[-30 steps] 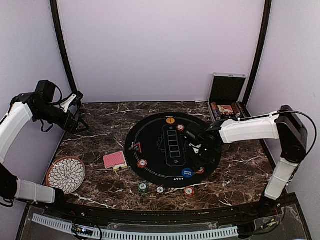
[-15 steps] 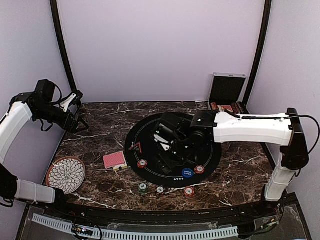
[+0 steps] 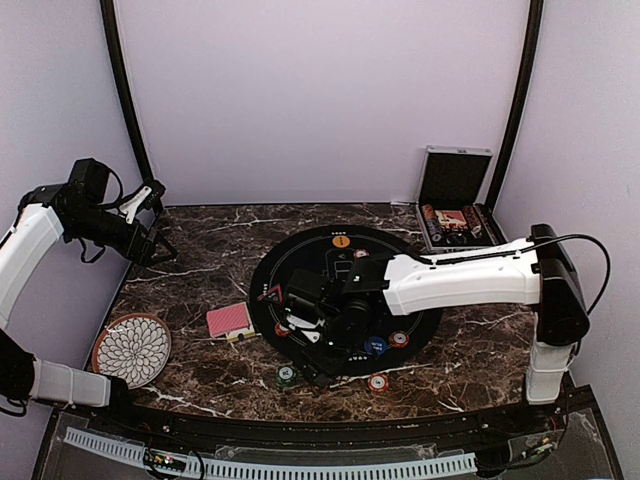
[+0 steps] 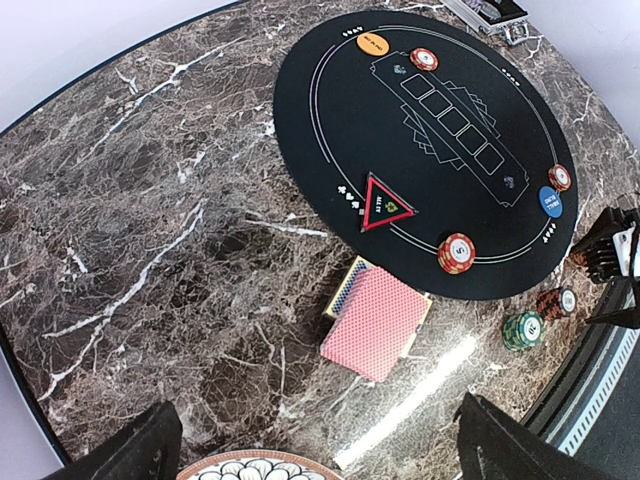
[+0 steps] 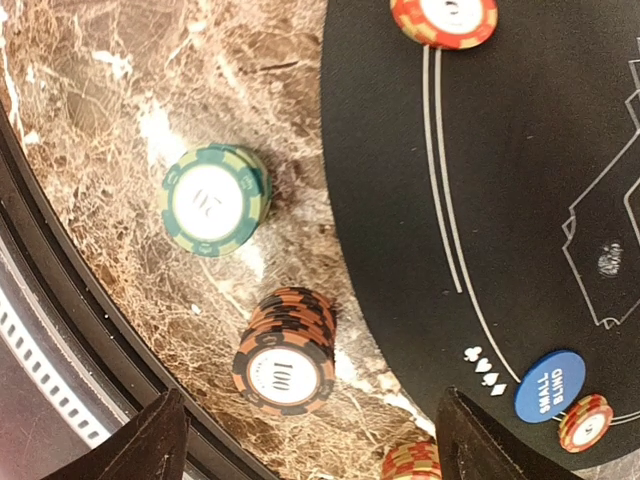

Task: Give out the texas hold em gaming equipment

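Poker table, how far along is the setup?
Partly done. On the mat sit the orange disc, the blue disc and red chips at three spots. Nothing is in hand: the right gripper hovers open over the green stack and orange stack on the marble. Left to do: those stacks and the card deck beside the mat, not yet dealt.

Bright even light; glare streak on marble.
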Robot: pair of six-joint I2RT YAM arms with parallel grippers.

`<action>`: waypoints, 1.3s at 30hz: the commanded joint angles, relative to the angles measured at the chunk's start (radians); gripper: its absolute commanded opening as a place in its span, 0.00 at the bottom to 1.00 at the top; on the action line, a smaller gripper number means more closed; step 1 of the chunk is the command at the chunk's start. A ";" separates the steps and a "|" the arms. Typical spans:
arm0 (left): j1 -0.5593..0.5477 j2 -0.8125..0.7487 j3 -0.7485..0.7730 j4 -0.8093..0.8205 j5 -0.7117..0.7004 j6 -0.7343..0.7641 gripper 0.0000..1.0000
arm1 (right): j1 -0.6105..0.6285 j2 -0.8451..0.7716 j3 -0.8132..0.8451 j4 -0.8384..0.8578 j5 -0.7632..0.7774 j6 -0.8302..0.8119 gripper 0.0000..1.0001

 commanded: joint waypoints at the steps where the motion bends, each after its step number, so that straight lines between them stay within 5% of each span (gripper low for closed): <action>1: 0.003 -0.024 0.022 -0.025 0.019 0.009 0.99 | 0.019 0.028 0.019 -0.001 -0.027 -0.023 0.87; 17: 0.003 -0.017 0.022 -0.022 0.013 0.012 0.99 | 0.040 0.071 0.006 0.014 -0.023 -0.032 0.87; 39: 0.004 -0.024 0.014 -0.022 0.007 0.014 0.99 | 0.041 0.105 0.019 0.022 -0.007 -0.035 0.74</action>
